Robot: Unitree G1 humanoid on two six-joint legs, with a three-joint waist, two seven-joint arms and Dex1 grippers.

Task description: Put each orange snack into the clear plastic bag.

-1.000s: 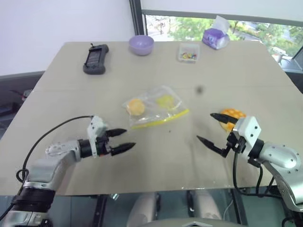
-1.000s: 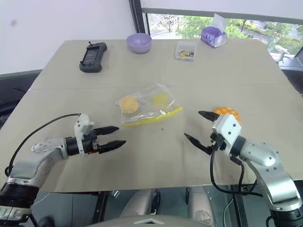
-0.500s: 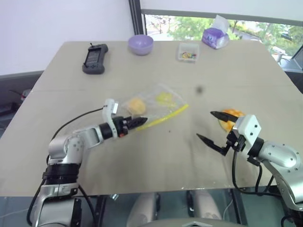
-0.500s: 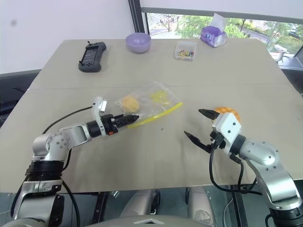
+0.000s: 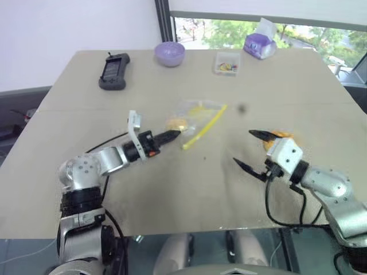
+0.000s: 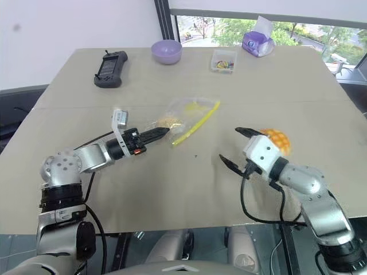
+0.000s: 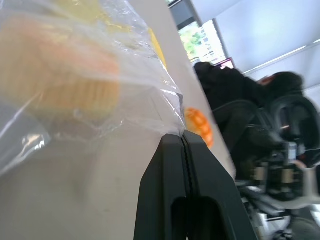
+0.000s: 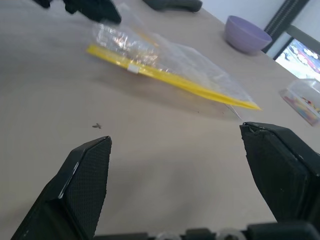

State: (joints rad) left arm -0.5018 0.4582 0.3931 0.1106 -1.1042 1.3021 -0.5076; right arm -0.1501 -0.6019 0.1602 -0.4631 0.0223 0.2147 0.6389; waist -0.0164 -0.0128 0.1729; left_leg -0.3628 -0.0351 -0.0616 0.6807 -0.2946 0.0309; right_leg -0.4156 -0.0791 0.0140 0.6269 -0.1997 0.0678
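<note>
Now left claw (image 5: pixel 175 136) clamped on clear plastic bag (image 5: pixel 198 114); right claw (image 5: pixel 250 150) apart, beside grid-topped orange snack (image 6: pixel 277 139).

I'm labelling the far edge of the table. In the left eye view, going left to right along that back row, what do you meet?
black handheld controller → purple bowl → small clear box of colourful bits → purple tissue pack.

Crinkled glossy clear plastic bag (image 5: pixel 198 114), matt beige table (image 5: pixel 172 189), matt black fingers (image 8: pixel 85 175)
</note>
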